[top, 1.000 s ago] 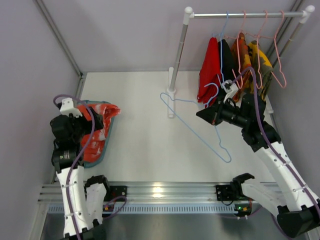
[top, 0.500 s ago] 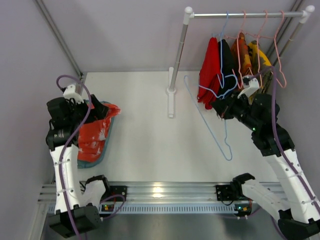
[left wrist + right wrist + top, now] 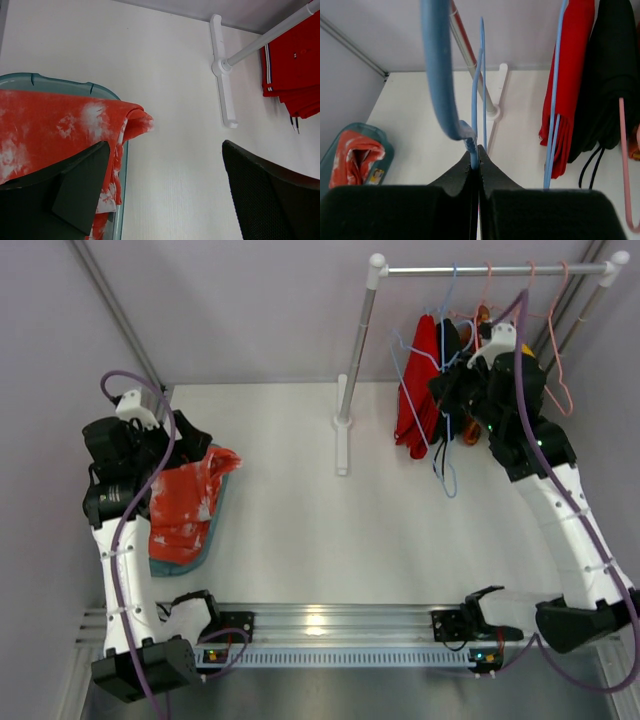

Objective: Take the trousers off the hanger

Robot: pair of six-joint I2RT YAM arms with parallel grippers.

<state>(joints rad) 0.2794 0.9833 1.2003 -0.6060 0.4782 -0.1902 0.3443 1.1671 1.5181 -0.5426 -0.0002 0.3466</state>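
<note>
**A:** Your left gripper [image 3: 167, 197] hangs over the teal plastic basket [image 3: 60, 82], fingers spread wide with nothing between them.

**B:** And the orange-red trousers with whitish blotches [image 3: 50, 120]?

**A:** They're lying crumpled in that basket, one fold spilling over its rim onto the white table [image 3: 300, 520].

**B:** Your right side?

**A:** Your right gripper [image 3: 478, 160] is up by the white clothes rail [image 3: 480, 270]. Its jaws are pressed together on a bare thin blue wire hanger [image 3: 440, 75], pinching it just below the hook.

**B:** And the plain bright red trousers [image 3: 572, 60]?

**A:** They're hanging in folds from the rail, just beside your right gripper, next to a black garment [image 3: 615, 75].
</note>
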